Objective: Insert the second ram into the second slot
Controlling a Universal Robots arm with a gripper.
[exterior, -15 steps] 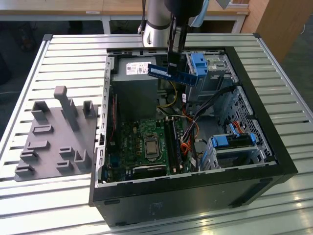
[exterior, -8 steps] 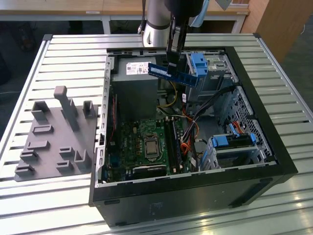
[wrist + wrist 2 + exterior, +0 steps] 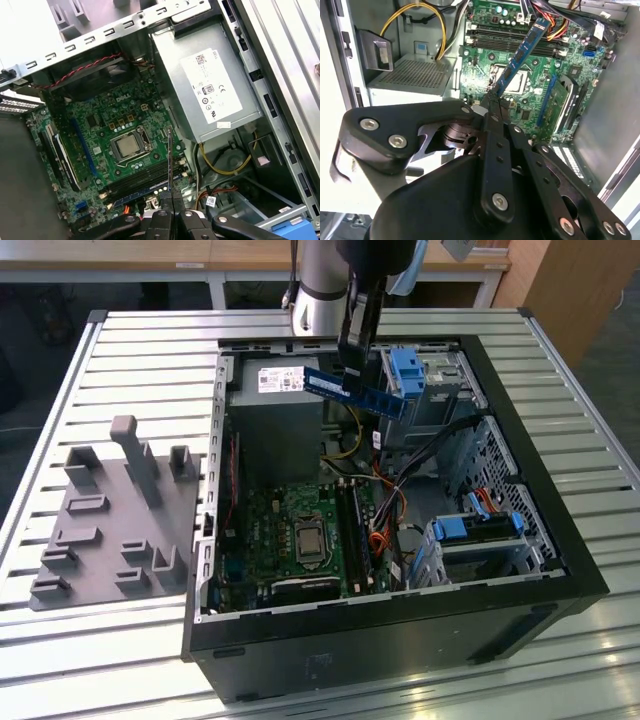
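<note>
Partway only: lifted, not yet seated. Grips with the pincer [image 3: 353, 368] clenched on the second ram [image 3: 345, 388], partway along its length as seen in the exterior view. Holds that thin dark-blue stick in the air, long edge roughly level, over the far end of the open computer case [image 3: 592, 580] and just beside a bright blue bracket [image 3: 405, 368]. Appears in the second wrist view as a blue strip [image 3: 522, 52] jutting from the pincer [image 3: 492, 99] tips, with the green motherboard [image 3: 485, 65] behind it. Appears edge-on, as a thin dark line [image 3: 169, 160], in the first wrist view. Touches nothing but the pincer. Hangs well apart from the long memory slots [image 3: 354, 525] beside the processor socket [image 3: 308, 538]. Leaves the lowering, lining up and pressing home undone. No telling of any stick already seated in a neighbouring slot. Farther out, on the slatted metal counter [image 3: 100, 670], a grey holder block [image 3: 110, 540] at the exterior view's left.
</note>
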